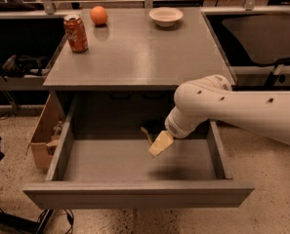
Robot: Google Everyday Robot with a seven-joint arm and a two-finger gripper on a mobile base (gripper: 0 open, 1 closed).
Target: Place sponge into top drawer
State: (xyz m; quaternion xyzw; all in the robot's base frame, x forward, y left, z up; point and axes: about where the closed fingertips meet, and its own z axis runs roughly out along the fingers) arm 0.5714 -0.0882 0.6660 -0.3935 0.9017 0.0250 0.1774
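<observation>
The grey cabinet (139, 52) fills the middle of the view, its flat top running toward 12 o'clock. The white robot arm (242, 111) comes in from 3 o'clock, and its rounded wrist dips below the cabinet's front edge.

The top drawer (134, 195) stands pulled out toward 6 o'clock. Its plain front panel is nearest the camera and its grey floor is open to view. A brown cardboard box (41, 135) sits on the floor at 9 o'clock from the drawer, against the cabinet's side.

Three things stand on the cabinet top:
- A red soda can (76, 33) stands upright at 10 o'clock.
- A white bowl (166, 16) sits at 1 o'clock near the back edge.
- An orange (98, 15) sits at 11 o'clock, just behind the can.

One gripper finger shows its broad pale yellow side and hangs tilted, one corner down. It is at about 2 o'clock from the drawer's centre. It is above the drawer floor and not touching it, and its shadow lies on the floor toward 5 o'clock.

The gripper (155, 139) is inside the drawer opening under the wrist, fully open. One thin finger (145, 132) shows at the 10 o'clock side, and the other is the broad pale yellow one.
</observation>
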